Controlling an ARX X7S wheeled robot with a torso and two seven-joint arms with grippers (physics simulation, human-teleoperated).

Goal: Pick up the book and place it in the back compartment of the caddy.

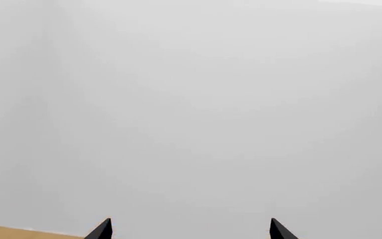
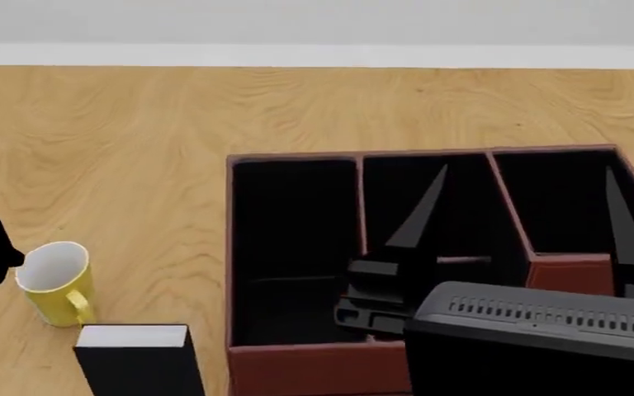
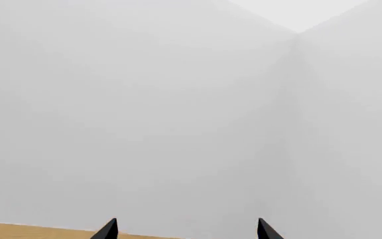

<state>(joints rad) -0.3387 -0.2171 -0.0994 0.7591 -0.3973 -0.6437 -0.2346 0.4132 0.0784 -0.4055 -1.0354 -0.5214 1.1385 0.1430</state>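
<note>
My right tool (image 2: 527,214) hangs above the caddy (image 2: 295,363) with its two fingers spread wide and nothing between them, and my left tool (image 1: 189,230) shows the same wide, unloaded spread in its wrist view, aimed at bare wall. The book (image 2: 139,359) stands upright on the worktop (image 2: 130,124) just outside the caddy's near-left corner, close to the yellow mug (image 2: 55,280), so I judge the reach should come down over its pale top edge, pinching the black covers squarely without knocking the mug. The back compartment (image 2: 466,202) looks black-lined and unfilled, as do the side sections I can see.
</note>
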